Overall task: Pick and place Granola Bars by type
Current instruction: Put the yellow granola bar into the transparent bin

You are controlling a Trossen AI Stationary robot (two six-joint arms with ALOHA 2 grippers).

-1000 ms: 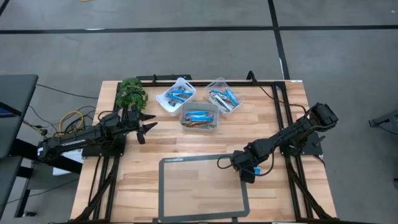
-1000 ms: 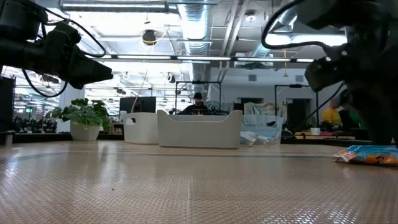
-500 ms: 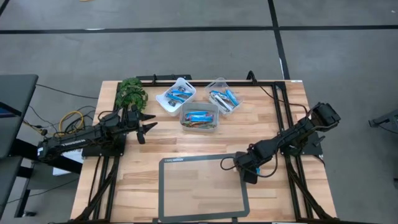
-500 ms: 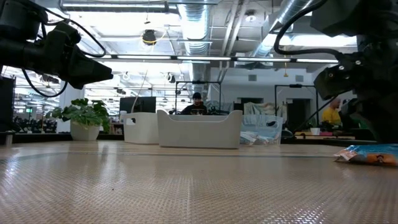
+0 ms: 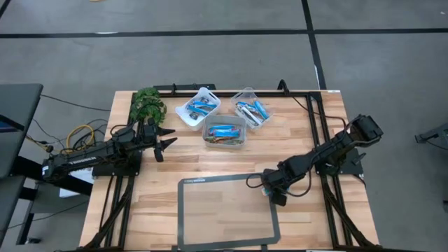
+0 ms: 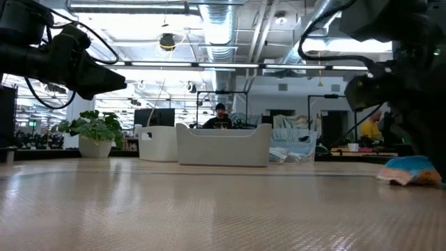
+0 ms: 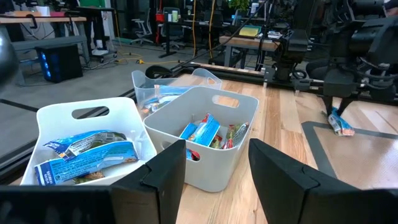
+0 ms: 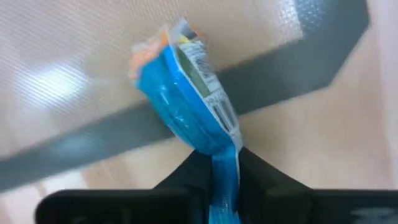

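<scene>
Blur hides most of the print on the granola bar (image 8: 186,93) in the right wrist view, and its lower end is pinched out of sight between the right gripper (image 8: 222,167) fingers, which are clamped on the wrapper. From above, the arm covers nearly all of the bar at the right edge of the grey mat (image 5: 227,241). In the low view the bar (image 6: 411,169) is a soft blue and orange shape at the far right, now tipped up instead of lying flat as half a second ago. The right gripper (image 5: 271,190) has shifted slightly toward the mat. The left gripper (image 5: 165,142) hovers with fingers partly open near the plant (image 5: 148,103), unmoved, facing three tubs (image 5: 224,132) of bars.
</scene>
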